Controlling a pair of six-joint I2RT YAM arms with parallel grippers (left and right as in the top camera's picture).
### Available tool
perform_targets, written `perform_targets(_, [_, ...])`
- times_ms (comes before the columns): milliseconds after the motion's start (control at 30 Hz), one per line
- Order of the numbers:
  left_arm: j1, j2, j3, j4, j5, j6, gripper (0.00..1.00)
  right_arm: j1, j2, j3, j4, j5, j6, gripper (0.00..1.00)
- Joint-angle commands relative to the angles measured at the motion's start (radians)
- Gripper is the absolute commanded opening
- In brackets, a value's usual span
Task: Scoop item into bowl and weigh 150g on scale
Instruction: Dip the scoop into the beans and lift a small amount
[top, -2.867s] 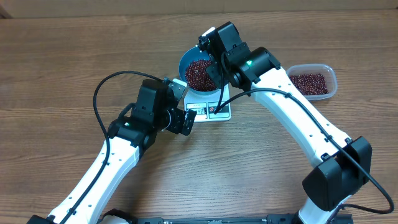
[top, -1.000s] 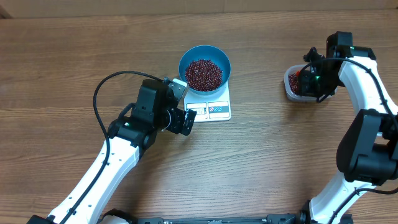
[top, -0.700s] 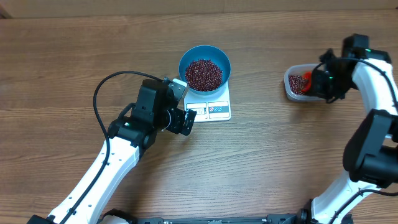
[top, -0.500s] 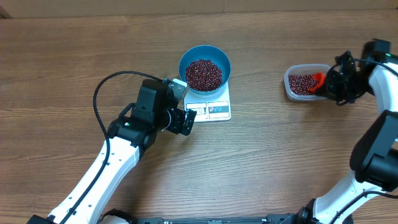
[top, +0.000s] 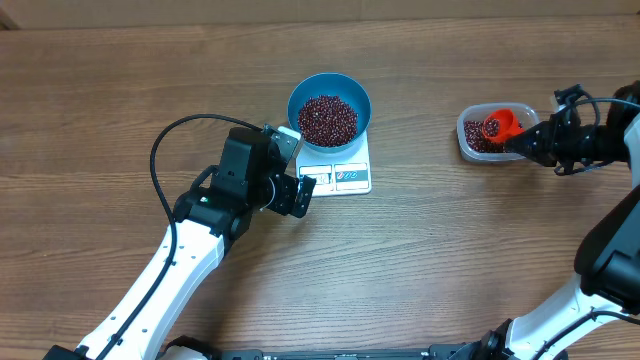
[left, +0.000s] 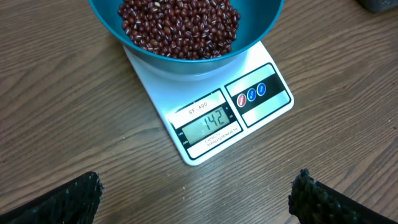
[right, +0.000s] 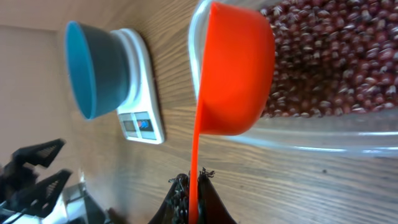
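The blue bowl (top: 296, 97) holds a heap of red-brown beans (top: 328, 119) and sits on the white scale (top: 350, 178). In the left wrist view the scale's display (left: 210, 121) reads 142 below the bowl (left: 258, 25). My left gripper (top: 297, 193) hovers open just left of the scale's front, nothing between its fingers (left: 78, 199). My right gripper (top: 530, 145) is shut on the handle (right: 194, 155) of an orange scoop (top: 497, 124). The scoop cup (right: 236, 68) rests tilted at the clear tub's (top: 463, 135) edge with a few beans in it.
The clear tub (right: 323, 134) at the right holds more beans (right: 336, 56). A black cable (top: 165, 140) loops beside the left arm. Wood tabletop surrounds everything; the back edge runs along the top.
My right arm left the bowl, swung right to the tub, then drew back rightward, so the orange scoop now shows at the tub. Left arm, bowl and scale have not moved.
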Motion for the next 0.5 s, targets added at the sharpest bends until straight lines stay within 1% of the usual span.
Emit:
perform_targets(0, [-0.002, -0.019, -0.009, 0.003, -0.003, -0.009, 1.0, 0.0, -0.051, 0.043, -0.015, -0.099, -0.066, 0.04])
perform_targets(100, [-0.002, -0.019, -0.009, 0.003, -0.003, -0.01, 1.0, 0.032, -0.079, 0.043, -0.017, -0.124, -0.064, 0.04])
perform_targets(233, [-0.002, -0.019, -0.009, 0.003, -0.002, -0.009, 1.0, 0.13, -0.099, 0.07, -0.016, -0.122, -0.022, 0.04])
perform_targets(300, [-0.002, -0.019, -0.009, 0.003, -0.002, -0.009, 1.0, 0.186, -0.099, 0.086, 0.007, -0.121, 0.021, 0.04])
perform_targets(467, [-0.002, -0.019, -0.009, 0.003, -0.003, -0.009, 1.0, 0.369, -0.099, 0.128, 0.145, -0.039, 0.203, 0.04])
